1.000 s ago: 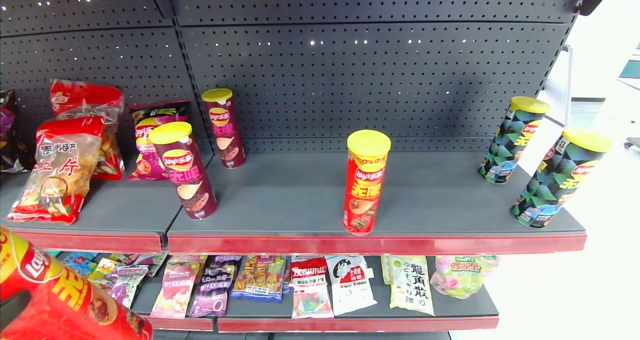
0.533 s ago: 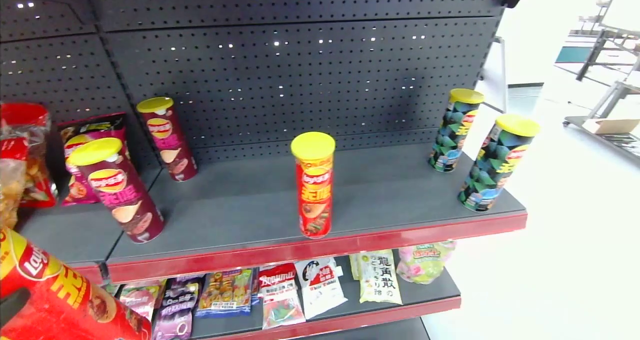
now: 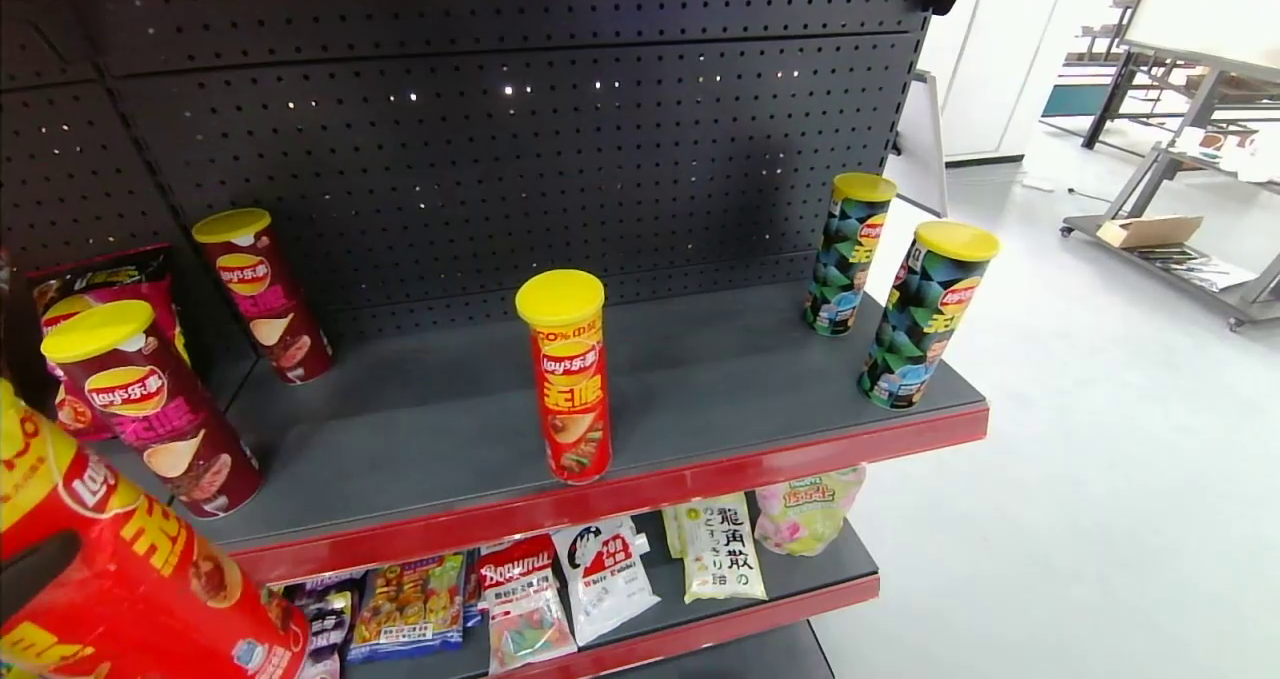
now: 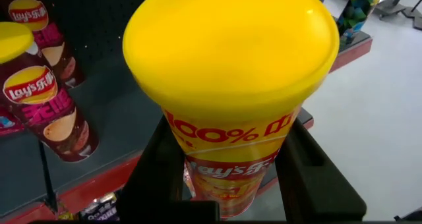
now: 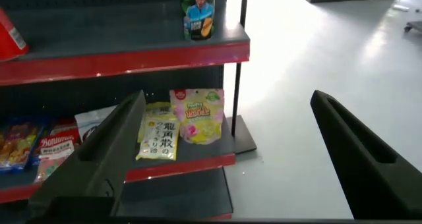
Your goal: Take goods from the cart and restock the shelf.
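Jaws of the left gripper (image 4: 231, 184) are clamped on a red can (image 3: 110, 579) with a yellow lid, held in front of the shelf (image 3: 450, 424) at about 8 o'clock in the head view. On the shelf a second red can (image 3: 570, 379) stands upright at the front edge. Two maroon cans (image 3: 150, 409) stand toward its 9 o'clock and two patterned cans (image 3: 925, 314) toward its 2 o'clock (all yellow-lidded). The right gripper (image 5: 231, 151) hangs with jaws wide apart, facing snack bags (image 5: 194, 115) on the lower shelf (image 5: 198, 162).
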Controlling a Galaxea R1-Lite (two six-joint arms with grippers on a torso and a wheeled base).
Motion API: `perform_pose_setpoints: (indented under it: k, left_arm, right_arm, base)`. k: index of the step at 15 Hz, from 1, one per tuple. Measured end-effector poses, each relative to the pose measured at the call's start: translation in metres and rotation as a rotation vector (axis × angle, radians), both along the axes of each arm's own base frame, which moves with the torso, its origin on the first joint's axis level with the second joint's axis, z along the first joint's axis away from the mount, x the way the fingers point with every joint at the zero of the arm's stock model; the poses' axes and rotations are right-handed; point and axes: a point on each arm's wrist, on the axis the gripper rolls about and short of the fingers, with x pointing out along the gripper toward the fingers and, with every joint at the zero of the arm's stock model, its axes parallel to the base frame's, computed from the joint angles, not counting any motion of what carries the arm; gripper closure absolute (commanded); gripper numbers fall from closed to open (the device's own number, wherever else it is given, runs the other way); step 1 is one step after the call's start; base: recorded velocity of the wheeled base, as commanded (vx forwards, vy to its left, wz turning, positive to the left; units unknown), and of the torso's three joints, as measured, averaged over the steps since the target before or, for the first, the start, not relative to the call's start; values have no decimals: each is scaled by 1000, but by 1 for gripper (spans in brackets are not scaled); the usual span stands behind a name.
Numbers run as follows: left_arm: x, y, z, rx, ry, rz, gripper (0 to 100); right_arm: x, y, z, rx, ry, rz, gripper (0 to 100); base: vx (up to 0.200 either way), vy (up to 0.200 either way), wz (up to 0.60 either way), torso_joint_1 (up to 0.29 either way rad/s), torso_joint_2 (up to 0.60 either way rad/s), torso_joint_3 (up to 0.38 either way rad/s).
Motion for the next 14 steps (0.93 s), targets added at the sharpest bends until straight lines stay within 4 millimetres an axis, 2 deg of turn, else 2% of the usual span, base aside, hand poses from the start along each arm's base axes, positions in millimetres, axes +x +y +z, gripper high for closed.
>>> perform_pose_setpoints:
  k: [4, 9, 14]
  left_arm:
    - [39, -1, 9, 2, 14, -6, 100]
    - [87, -2, 2, 10, 122, -9, 100]
    - [134, -5, 1, 12, 90, -21, 100]
  right_arm:
    - [1, 0, -5, 18, 25, 2, 0]
    - [1, 0, -5, 22, 26, 2, 0]
    - [1, 0, -5, 22, 26, 2, 0]
  base:
    - [0, 0, 0, 0, 0, 0]
    - [0, 0, 0, 0, 0, 0]
    - [0, 0, 0, 0, 0, 0]
